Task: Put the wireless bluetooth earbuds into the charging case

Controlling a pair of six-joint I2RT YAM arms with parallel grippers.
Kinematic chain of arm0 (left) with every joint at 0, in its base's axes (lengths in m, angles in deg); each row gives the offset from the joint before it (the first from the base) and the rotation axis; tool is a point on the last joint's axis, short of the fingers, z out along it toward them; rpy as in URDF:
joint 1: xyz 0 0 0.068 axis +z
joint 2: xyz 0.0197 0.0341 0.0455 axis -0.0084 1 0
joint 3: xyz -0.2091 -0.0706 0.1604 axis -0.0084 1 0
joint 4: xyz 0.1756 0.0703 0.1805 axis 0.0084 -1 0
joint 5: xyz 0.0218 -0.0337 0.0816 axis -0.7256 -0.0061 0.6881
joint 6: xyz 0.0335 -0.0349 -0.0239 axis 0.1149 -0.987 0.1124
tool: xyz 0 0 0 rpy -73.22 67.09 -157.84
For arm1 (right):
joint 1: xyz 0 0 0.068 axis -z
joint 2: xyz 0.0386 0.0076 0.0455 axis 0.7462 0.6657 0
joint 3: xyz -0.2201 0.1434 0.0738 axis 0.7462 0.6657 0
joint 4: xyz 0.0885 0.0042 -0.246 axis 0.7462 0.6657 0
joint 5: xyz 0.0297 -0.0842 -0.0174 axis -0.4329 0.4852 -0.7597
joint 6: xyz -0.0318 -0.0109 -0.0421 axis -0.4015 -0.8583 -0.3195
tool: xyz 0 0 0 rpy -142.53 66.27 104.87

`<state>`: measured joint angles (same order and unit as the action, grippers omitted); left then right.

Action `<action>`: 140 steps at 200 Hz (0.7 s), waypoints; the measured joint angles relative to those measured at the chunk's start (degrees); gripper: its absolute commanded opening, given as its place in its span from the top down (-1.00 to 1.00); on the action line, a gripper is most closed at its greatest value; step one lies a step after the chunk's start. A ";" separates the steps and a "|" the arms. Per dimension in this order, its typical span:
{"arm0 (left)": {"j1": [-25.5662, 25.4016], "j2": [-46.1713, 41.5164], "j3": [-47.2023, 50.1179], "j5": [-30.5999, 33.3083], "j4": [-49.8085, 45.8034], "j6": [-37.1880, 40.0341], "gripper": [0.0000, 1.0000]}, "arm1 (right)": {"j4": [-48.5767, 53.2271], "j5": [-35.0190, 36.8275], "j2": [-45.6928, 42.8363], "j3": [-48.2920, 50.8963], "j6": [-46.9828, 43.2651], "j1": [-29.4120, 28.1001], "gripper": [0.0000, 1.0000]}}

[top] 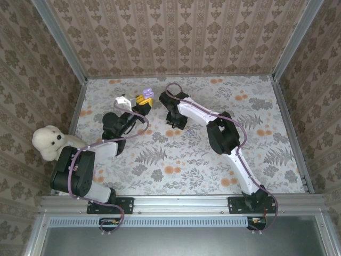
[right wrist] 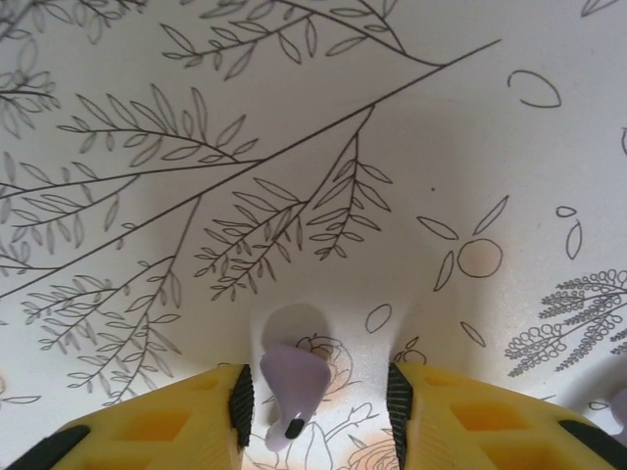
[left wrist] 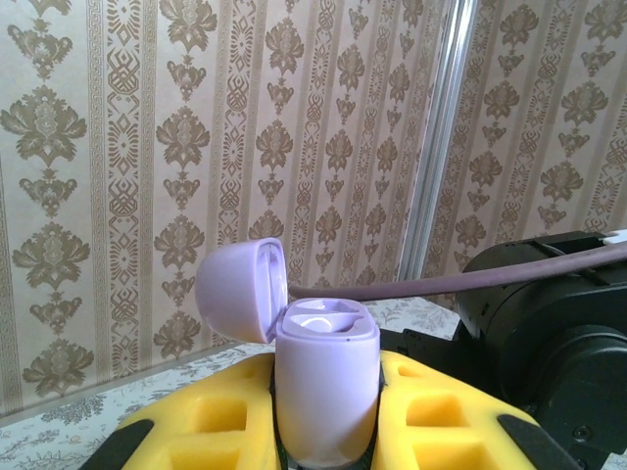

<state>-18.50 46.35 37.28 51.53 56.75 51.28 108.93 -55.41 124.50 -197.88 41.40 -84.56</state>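
The lilac charging case (left wrist: 326, 392) stands upright between the yellow fingers (left wrist: 220, 421) of my left gripper (left wrist: 328, 431), which is shut on it. Its lid (left wrist: 240, 291) is swung open to the left; what lies in its wells I cannot tell. From above, the case (top: 148, 93) is held at the back left of the table. A lilac earbud (right wrist: 292, 387) lies on the table between the black pads (right wrist: 241, 406) of my right gripper (right wrist: 315, 411). The earbud sits close to the left pad, with a clear gap to the right pad. My right gripper (top: 175, 118) points down just right of the case.
A white plush bear (top: 50, 141) sits at the table's left edge beside the left arm. Patterned walls and metal posts (top: 80, 74) close in the table. The right arm's black wrist (left wrist: 549, 323) and purple cable (left wrist: 470, 279) are close to the right of the case.
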 measured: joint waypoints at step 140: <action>0.00 -0.26 0.24 0.44 0.11 -0.07 1.00 | -1.49 -1.07 -1.01 1.77 -21.62 -0.44 0.53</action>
<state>-18.50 46.09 37.52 51.96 56.86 51.21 107.44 -56.48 123.49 -196.11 19.78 -84.99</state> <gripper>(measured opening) 0.207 0.235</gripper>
